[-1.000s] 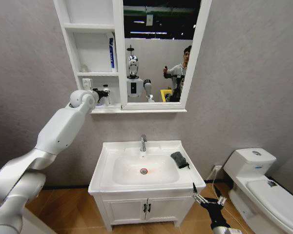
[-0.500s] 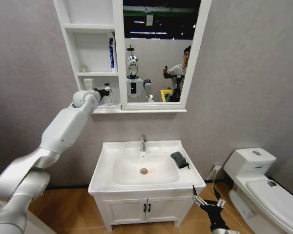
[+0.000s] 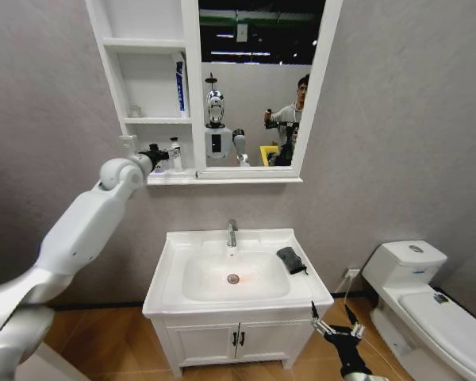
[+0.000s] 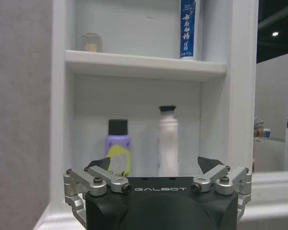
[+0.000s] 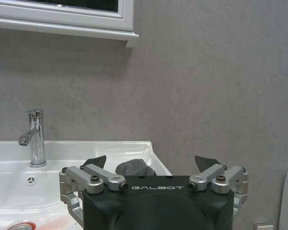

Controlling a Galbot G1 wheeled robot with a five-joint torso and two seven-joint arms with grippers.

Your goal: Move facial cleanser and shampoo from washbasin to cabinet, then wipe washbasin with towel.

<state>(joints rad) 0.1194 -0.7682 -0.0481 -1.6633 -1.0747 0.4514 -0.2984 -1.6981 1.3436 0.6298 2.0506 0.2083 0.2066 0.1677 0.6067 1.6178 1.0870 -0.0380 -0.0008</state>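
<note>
The white cabinet [image 3: 192,103] hangs above the washbasin [image 3: 171,287]. In its lowest niche stand a purple bottle with a black cap [image 4: 117,149] and a slim white bottle [image 4: 168,143] [image 3: 174,153]; which is the facial cleanser and which the shampoo I cannot tell. My left gripper [image 3: 154,153] [image 4: 153,164] hovers open and empty just in front of that niche. The dark grey towel [image 3: 291,259] [image 5: 132,167] lies on the basin's right rim. My right gripper [image 3: 333,319] [image 5: 151,161] hangs open and empty, low off the basin's front right corner.
A blue tube [image 3: 180,87] and a small jar [image 4: 90,42] stand on the middle shelf. The chrome faucet [image 3: 232,232] rises behind the bowl. A white toilet [image 3: 416,298] is to the right, and the two-door vanity [image 3: 238,341] is under the basin.
My left arm has drawn back to the left, pulling its open gripper a little out from the lowest niche. The right gripper has hardly moved.
</note>
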